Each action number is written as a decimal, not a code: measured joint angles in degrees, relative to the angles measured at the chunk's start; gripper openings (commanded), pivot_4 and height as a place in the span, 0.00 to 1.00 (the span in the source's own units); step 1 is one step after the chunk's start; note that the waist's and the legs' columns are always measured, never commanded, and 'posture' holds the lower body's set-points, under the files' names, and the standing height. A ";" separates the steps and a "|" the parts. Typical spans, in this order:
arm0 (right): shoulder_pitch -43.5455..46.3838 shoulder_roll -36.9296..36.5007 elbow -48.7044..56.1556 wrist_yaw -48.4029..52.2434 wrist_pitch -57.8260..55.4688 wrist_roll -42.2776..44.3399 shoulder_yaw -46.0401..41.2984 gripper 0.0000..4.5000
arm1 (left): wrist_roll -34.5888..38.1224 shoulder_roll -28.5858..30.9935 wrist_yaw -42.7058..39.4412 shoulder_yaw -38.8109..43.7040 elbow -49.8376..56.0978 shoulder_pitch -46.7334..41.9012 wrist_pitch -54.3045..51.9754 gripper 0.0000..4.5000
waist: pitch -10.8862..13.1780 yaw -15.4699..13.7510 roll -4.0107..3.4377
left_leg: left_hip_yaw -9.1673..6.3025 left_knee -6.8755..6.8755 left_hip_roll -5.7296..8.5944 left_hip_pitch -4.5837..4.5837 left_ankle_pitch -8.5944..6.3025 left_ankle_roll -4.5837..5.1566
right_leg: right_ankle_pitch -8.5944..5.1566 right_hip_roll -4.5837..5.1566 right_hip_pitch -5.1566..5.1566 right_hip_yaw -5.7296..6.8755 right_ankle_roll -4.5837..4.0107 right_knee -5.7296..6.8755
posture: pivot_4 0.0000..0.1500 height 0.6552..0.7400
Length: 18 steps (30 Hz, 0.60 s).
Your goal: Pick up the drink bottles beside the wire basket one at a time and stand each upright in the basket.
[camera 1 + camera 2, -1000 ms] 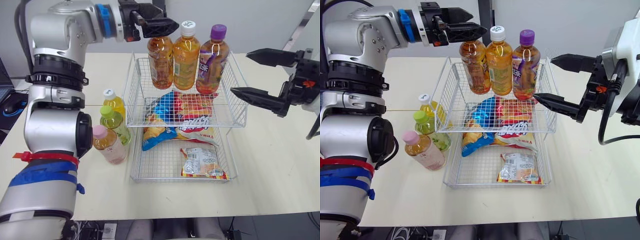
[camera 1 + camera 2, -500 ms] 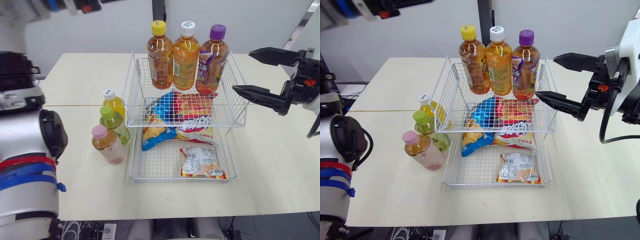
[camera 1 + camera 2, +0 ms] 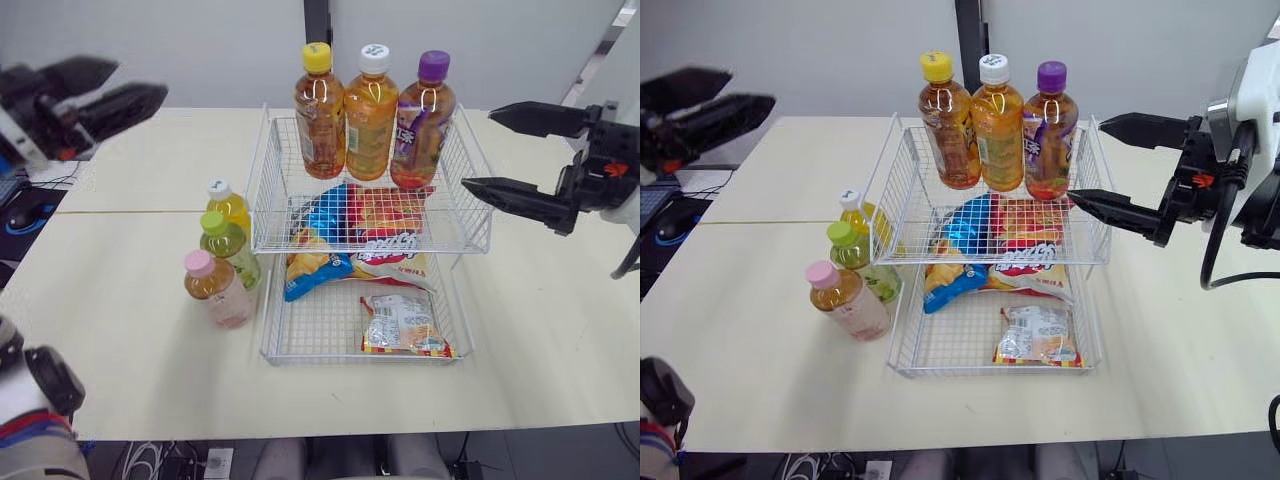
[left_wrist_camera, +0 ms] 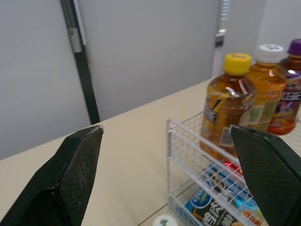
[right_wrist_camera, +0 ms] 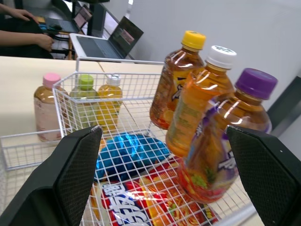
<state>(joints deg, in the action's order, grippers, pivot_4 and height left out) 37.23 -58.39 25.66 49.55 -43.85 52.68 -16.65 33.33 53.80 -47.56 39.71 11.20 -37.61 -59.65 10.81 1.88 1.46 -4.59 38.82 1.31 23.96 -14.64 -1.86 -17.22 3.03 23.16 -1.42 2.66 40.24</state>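
The white two-tier wire basket [image 3: 268, 170] stands on the cream table [image 3: 130, 180]. At the far end of its upper tier three bottles stand upright in a row: a yellow-capped amber bottle [image 3: 319, 120], a white-capped orange bottle [image 3: 371, 120] and a purple-capped bottle [image 3: 421, 125]. Three more stand on the table just beside the basket's left wall, clustered close together: a white-capped yellow bottle [image 3: 228, 205], a green-capped green bottle [image 3: 226, 243] and a pink-capped pale bottle [image 3: 215, 290] (the nearest to the robot). Crumpled snack bags [image 3: 360, 235] lie inside the basket.

The left gripper [image 3: 140, 80] hangs well off to the left of the basket, above the table's far edge, fingers spread wide and holding nothing. The right gripper [image 3: 478, 148] hovers just to the right of the upper tier near the purple-capped bottle, also spread wide and empty.
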 measured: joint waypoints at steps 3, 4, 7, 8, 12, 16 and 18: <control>0.23 0.80 -0.15 2.50 1.86 -0.78 1.93 1.00 | -1.17 -0.97 2.11 7.29 1.05 8.28 3.20 1.00 | 0.00 -0.09 0.00 | 0.01 -0.01 0.00 -0.03 0.00 0.00 | 0.00 0.01 -0.01 0.00 0.00 -0.01 | 1.00 1.00; 0.51 1.12 -0.28 3.11 2.21 -0.93 2.60 1.00 | -1.44 -1.38 2.21 9.20 1.63 10.88 4.41 1.00 | 0.00 -0.09 0.00 | 0.03 -0.01 0.00 -0.03 0.00 0.00 | 0.00 0.02 -0.01 -0.02 0.00 -0.02 | 1.00 1.00; 1.84 1.84 -1.29 5.12 2.82 -1.20 4.57 1.00 | -1.07 -2.20 0.79 14.85 2.69 22.15 5.15 1.00 | 0.00 -0.09 0.00 | 0.05 -0.03 -0.01 -0.05 -0.01 0.00 | 0.00 0.03 0.00 -0.05 0.00 -0.03 | 1.00 1.00; 2.05 1.94 -1.41 5.60 2.99 -1.34 4.84 1.00 | -0.55 -2.44 0.14 15.74 2.77 24.36 5.14 1.00 | 0.00 -0.19 0.00 | 0.02 -0.02 -0.02 -0.05 -0.01 0.00 | 0.00 0.04 -0.01 -0.03 0.00 -0.03 | 1.00 1.00; 3.16 2.53 -1.35 8.75 3.05 -1.28 7.64 1.00 | 0.81 -4.45 -6.34 20.78 7.41 40.30 8.25 1.00 | -0.02 -0.20 -0.02 | 0.09 -0.09 -0.02 -0.09 -0.02 0.00 | 0.00 0.10 -0.04 -0.14 0.00 -0.17 | 1.00 1.00; 4.45 4.13 -0.93 10.57 2.70 -1.37 11.57 1.00 | 3.86 -7.08 -9.40 21.21 13.99 48.83 9.51 1.00 | -0.03 -0.58 0.00 | 0.00 -0.08 -0.03 -0.10 -0.02 0.00 | 0.02 0.09 -0.10 -0.32 -0.01 -0.17 | 1.00 1.00; 5.10 4.85 -0.80 11.16 2.62 -1.58 12.93 1.00 | 6.47 -7.54 -9.29 21.26 18.24 50.92 8.96 1.00 | -0.05 -0.74 -0.01 | 0.03 -0.08 -0.02 -0.14 -0.02 0.00 | 0.04 0.09 -0.14 -0.36 0.02 -0.21 | 1.00 1.00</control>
<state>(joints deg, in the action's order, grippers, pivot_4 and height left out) 42.33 -53.54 24.86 60.70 -41.22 51.10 -3.72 39.80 46.26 -56.85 60.97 29.44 13.31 -50.69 10.76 1.14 1.45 -4.56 38.74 1.30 23.82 -14.66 -1.86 -17.19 3.13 23.02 -1.79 2.68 40.03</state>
